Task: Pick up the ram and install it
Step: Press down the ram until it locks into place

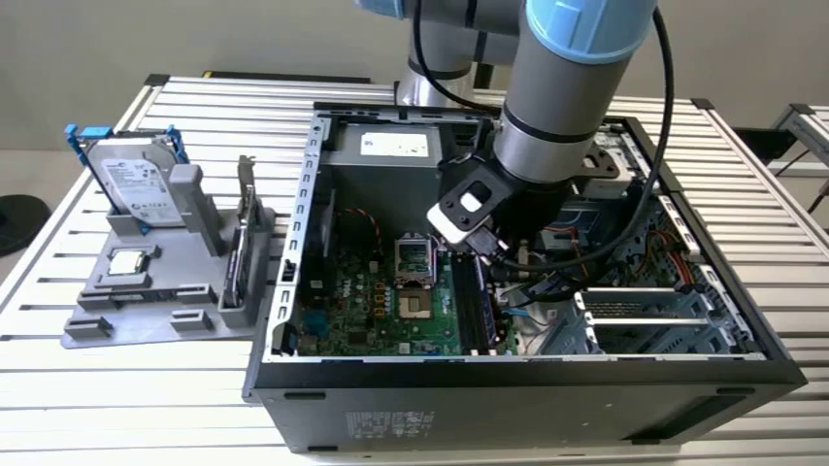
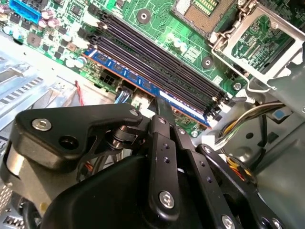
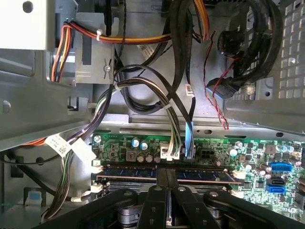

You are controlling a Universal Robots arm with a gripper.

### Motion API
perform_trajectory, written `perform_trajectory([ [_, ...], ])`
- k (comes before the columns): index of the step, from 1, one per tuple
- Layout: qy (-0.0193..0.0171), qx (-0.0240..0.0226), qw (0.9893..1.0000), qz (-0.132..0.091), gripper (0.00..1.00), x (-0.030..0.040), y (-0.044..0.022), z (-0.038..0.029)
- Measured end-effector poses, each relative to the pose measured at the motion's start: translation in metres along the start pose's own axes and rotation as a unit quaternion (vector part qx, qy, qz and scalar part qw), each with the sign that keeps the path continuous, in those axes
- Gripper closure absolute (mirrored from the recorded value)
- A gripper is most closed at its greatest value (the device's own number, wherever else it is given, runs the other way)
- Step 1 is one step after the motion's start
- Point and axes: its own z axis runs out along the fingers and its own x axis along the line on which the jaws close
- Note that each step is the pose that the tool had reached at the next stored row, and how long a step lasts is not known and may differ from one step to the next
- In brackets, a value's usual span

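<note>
The ram (image 2: 127, 75) is a long thin stick with black chips, standing on edge in the outermost memory slot of the motherboard (image 1: 376, 320) inside the open computer case. The first wrist view has the ram (image 3: 205, 174) running crosswise just past the fingertips. My gripper (image 2: 160, 103) is shut, its two black fingers pressed together, and its tip sits at the ram's top edge near the middle; it looks to be touching. In the exterior view the gripper (image 1: 498, 254) hangs low in the case over the ram (image 1: 469, 299).
Bundled cables (image 3: 171, 119) and a metal drive cage (image 1: 647, 311) crowd the slots on one side. The empty processor socket (image 2: 209, 9) lies on the other. At the exterior view's left, a grey holder (image 1: 169, 301) carries a hard drive (image 1: 130, 180), a processor chip (image 1: 126, 262) and a thin upright board (image 1: 244, 238).
</note>
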Motion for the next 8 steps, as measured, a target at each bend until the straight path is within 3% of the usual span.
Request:
perform_trajectory([
  [8,0.0001,0.0000,1.0000,0.000,1.00,0.0068,-0.0003,0.0056],
])
